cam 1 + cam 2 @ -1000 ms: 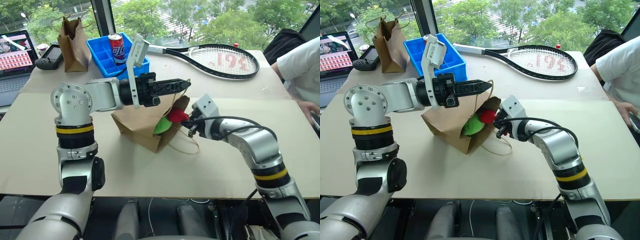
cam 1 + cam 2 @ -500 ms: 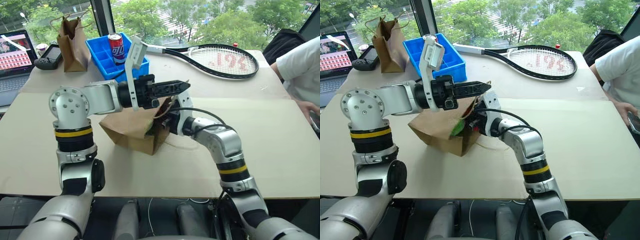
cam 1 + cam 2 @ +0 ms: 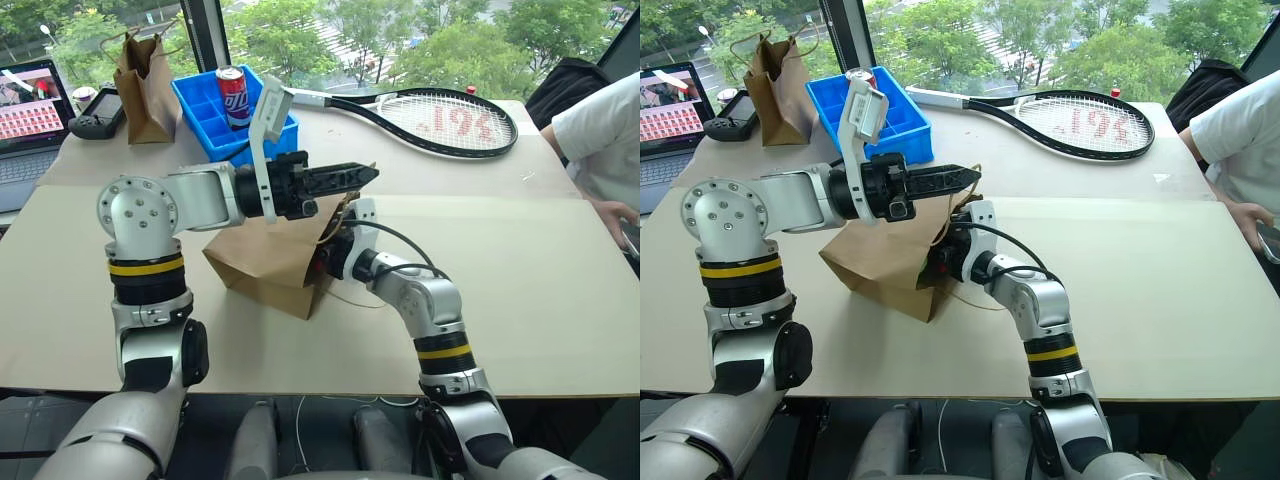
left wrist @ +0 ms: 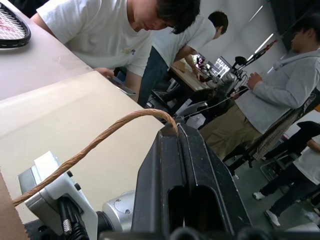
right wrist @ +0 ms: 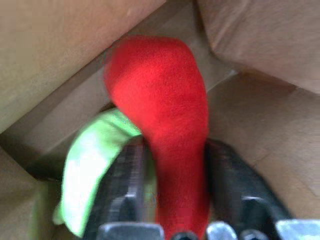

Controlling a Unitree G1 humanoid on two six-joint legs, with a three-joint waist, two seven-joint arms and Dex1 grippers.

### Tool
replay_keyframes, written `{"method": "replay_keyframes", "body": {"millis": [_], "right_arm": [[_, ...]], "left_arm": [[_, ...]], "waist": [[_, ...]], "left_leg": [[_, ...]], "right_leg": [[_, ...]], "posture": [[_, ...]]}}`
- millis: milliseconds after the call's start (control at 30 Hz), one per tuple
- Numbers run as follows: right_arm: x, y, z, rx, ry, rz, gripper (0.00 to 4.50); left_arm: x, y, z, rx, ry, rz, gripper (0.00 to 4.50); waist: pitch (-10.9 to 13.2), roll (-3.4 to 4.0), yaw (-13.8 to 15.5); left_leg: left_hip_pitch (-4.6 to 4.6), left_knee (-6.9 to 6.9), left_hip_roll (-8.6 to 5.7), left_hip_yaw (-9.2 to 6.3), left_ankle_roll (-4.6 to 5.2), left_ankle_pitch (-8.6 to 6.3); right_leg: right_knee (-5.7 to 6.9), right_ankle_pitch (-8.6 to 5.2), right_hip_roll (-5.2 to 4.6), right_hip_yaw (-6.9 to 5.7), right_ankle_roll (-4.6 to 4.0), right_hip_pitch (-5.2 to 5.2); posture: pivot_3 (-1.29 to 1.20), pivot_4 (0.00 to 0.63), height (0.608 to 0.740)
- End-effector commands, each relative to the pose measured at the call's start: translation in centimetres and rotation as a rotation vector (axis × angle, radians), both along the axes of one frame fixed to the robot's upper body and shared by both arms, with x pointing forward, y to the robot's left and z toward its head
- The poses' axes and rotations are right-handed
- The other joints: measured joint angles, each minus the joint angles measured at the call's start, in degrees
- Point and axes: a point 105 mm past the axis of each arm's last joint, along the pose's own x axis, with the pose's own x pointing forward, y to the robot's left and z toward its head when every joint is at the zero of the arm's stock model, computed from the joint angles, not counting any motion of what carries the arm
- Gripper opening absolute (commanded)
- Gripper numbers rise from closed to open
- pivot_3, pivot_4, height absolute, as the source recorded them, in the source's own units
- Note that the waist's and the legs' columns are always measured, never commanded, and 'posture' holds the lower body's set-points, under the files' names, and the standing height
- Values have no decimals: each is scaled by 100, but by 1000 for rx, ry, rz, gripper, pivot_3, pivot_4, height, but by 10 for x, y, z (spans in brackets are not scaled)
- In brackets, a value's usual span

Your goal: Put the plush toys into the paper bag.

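Inside paper bag [image 5: 60, 60], red chili [image 5: 165, 110], green lump [image 5: 92, 165]

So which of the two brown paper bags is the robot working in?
The wide paper bag mid-table, handle pinched by the left gripper; the narrower bag stands untouched at the far corner.

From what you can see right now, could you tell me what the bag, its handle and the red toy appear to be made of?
The paper bag looks like matte brown kraft paper: it creases and folds stiffly. Its handle seems to be twisted paper cord, with a visible spiral twist. The red toy looks like soft plush fabric with a fuzzy surface.
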Motion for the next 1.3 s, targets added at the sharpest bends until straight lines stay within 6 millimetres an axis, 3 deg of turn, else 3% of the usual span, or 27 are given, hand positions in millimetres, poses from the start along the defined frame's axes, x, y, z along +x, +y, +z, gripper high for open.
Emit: {"method": "replay_keyframes", "body": {"millis": [33, 100, 333, 533, 633, 767, 833, 933, 1067, 1300], "right_arm": [[-15, -11, 15, -20, -38, 41, 3724], [-21, -18, 16, -42, -35, 55, 4333], [-44, -57, 21, -162, -37, 63, 4333], [-74, -110, 17, -266, 16, 35, 4333], [-90, -137, 14, -133, 111, -31, 4333], [-114, -164, -6, 63, 251, -138, 4333], [-130, -164, -20, 152, 330, -142, 4333], [-137, -155, -31, 273, 386, -154, 4333], [-124, -136, -45, 399, 437, -227, 4333], [-101, -99, -53, 444, 499, -214, 4333]], "left_arm": [[-4, 1, 10, -25, -59, 1, 0], [-4, 1, 9, -26, -59, 2, 0], [-2, 0, 8, -31, -59, 4, 0], [0, 0, 8, -32, -59, 8, 0], [1, 0, 8, -32, -61, 11, 0], [0, 0, 6, -29, -61, 10, 0], [1, -1, 5, -30, -59, 10, 0], [1, -2, 5, -35, -58, 7, 0], [0, -4, 6, -37, -60, 4, 0], [-1, -1, 8, -36, -68, 21, 0]], "waist": [[0, 0, 10], [0, 0, 5], [0, 0, 3], [1, -2, 61], [1, -2, 29], [1, -2, 37], [1, -2, 35], [1, -2, -9], [0, -1, -48], [-1, -1, -79]], "left_leg": [[-1, 0, 0, 0, 0, 0], [-3, 0, 0, 0, 0, 0], [-2, -1, -1, 0, 0, 0], [-11, -1, -5, 0, 1, -1], [-7, -1, -3, 0, 1, -1], [-6, 0, -2, -1, 1, -1], [-8, 2, -4, -1, 1, -1], [-6, 3, -3, -1, 2, -1], [7, 1, -1, -2, 4, 1], [9, 1, 1, -3, 5, 2]], "right_leg": [[-2, 0, 0, -1, 0, 1], [-3, 0, -1, -1, 0, 0], [-2, 0, 0, 0, 0, -2], [-19, -1, -4, -1, 2, 0], [-16, -1, -3, 2, 1, 0], [-16, -1, -2, 2, 2, 4], [-16, -1, -3, 3, 2, 4], [-12, -1, -3, 4, 1, 2], [-5, 1, 3, 10, -2, 1], [-7, 6, 4, 9, -9, 3]], "posture": [[0, 150, 740], [0, 150, 740], [0, 150, 740], [0, 150, 740], [0, 150, 740], [0, 150, 740], [0, 150, 740], [0, 150, 740], [0, 150, 740], [0, 150, 740]]}}
